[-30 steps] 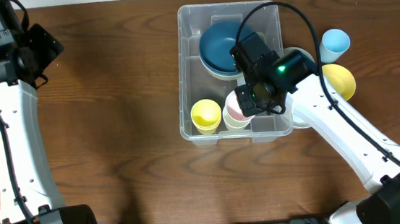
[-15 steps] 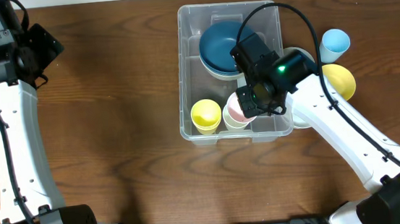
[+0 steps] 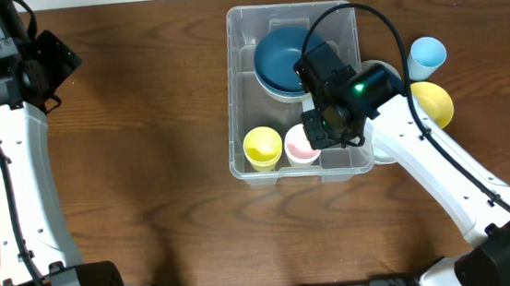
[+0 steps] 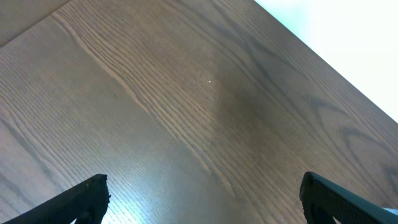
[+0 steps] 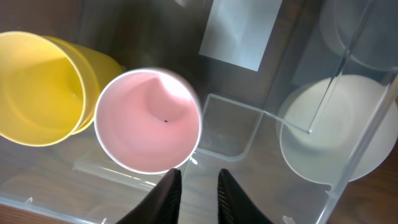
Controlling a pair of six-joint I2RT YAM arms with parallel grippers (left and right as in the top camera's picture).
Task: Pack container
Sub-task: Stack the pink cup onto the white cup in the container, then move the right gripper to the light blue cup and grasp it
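The container is a clear bin on the table. Inside it are a dark blue bowl, a yellow cup and a pink cup. My right gripper hangs over the bin's near corner, beside the pink cup. Its jaws stand slightly apart and only the bin floor shows between them; the left finger is close to the cup's rim. The yellow cup leans next to the pink one. My left gripper is wide open over bare wood at the far left.
Outside the bin's right wall stand a light blue cup, a yellow bowl and a white bowl, which my right arm partly covers from above. A white label lies on the bin's floor.
My right gripper's jaws have parted and let go of the pink cup, which now sits lower in the bin. The left arm has not moved.
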